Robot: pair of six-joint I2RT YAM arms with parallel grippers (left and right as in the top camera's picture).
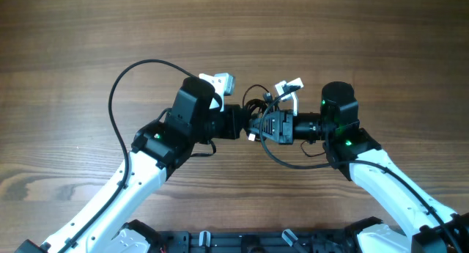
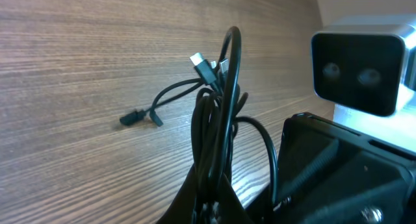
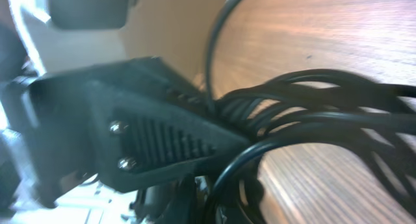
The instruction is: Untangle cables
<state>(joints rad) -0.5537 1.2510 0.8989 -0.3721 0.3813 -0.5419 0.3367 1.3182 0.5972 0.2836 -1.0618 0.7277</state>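
Note:
The cables [image 1: 256, 106] are a tangled bundle of thin black cords between the two arms at the table's middle. My left gripper [image 1: 244, 126] is shut on the bundle; in the left wrist view the cables [image 2: 218, 120] rise from its jaws [image 2: 211, 208] in a loop. A silver-tipped plug [image 2: 199, 60] sticks out near the top, and a black plug end [image 2: 130, 118] hangs above the table. My right gripper [image 1: 256, 128] faces the left one, tip to tip. In the blurred right wrist view, cables [image 3: 312, 113] run into its jaws [image 3: 218, 195], which look shut on a strand.
The wooden table [image 1: 88, 48] surrounds the arms. The left arm's thick black cable [image 1: 117, 92] loops out to the left. The right wrist camera housing [image 2: 363, 65] and right gripper body [image 2: 338, 172] crowd the left wrist view. The left gripper body [image 3: 143, 139] fills the right wrist view.

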